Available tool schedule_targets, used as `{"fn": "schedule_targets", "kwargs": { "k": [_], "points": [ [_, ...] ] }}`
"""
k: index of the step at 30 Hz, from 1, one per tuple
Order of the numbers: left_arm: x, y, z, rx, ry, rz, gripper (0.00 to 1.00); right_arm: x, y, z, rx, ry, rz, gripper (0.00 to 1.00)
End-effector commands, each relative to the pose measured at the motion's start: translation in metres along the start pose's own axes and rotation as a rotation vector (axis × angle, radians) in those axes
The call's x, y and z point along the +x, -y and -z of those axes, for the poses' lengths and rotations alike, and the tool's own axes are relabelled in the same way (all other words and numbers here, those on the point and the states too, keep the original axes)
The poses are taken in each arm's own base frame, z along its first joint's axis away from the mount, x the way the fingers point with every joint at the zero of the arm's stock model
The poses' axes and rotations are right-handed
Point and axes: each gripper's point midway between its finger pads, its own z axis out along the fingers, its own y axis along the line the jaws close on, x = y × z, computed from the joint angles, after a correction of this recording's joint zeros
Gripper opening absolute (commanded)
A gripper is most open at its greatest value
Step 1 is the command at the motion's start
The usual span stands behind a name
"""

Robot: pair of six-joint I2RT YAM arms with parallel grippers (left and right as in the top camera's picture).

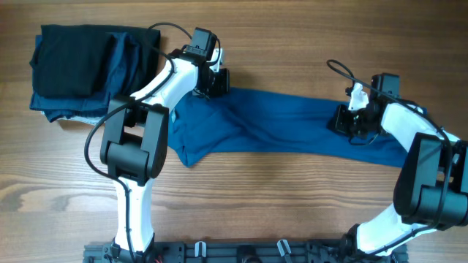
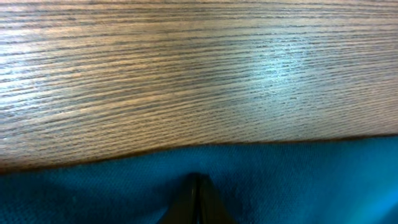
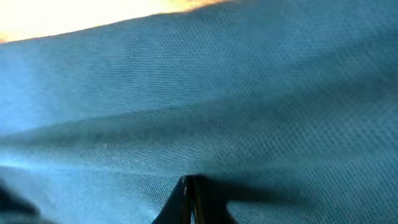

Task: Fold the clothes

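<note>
A teal-blue knit garment (image 3: 261,106) fills the right wrist view. The right gripper (image 3: 189,198) has its two dark fingers pressed together into a point on the garment, clenched on a fold of the fabric. In the left wrist view the left gripper (image 2: 198,196) is likewise closed on the same garment, just inside its far edge, with the grained brown wooden table (image 2: 186,68) beyond. From overhead, the garment lies stretched in a long band across the middle of the table. The left gripper grasps its upper left end and the right gripper grasps it just right of its middle. A stack of folded dark navy and black clothes (image 1: 80,69) sits at the table's far left, to the left of the garment and beyond the left arm.
</note>
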Motion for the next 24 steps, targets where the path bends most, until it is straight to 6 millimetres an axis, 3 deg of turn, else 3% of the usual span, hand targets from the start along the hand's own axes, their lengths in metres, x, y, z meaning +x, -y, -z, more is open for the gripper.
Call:
{"fn": "schedule_targets", "kwargs": {
  "k": [1,7,11,13,17,20,22,24],
  "points": [
    [0.007,-0.039,-0.016,-0.152,-0.020,0.032,0.04,0.055,0.074,-0.007,0.358,-0.148,-0.149,0.04],
    [0.004,-0.054,-0.012,-0.163,-0.016,0.052,0.04,0.063,0.075,-0.004,0.336,-0.178,-0.208,0.04],
    [-0.002,-0.057,-0.011,-0.160,0.002,0.051,0.04,0.039,0.051,-0.011,0.181,-0.113,-0.114,0.08],
    [-0.012,-0.052,-0.005,-0.151,0.036,0.022,0.04,0.014,0.031,-0.006,0.083,-0.058,-0.078,0.13],
    [-0.043,-0.027,0.035,-0.099,0.132,-0.001,0.04,-0.036,-0.004,0.022,-0.046,0.052,-0.024,0.20],
    [-0.065,0.012,0.087,0.022,0.224,-0.033,0.04,-0.064,-0.024,0.055,-0.080,0.125,0.063,0.29],
    [-0.069,0.030,0.116,0.087,0.265,-0.025,0.05,-0.075,-0.018,0.075,-0.001,0.153,0.067,0.33],
    [-0.062,0.040,0.123,0.133,0.243,-0.021,0.05,-0.076,-0.006,0.082,0.075,0.152,0.051,0.35]
  ]
}}
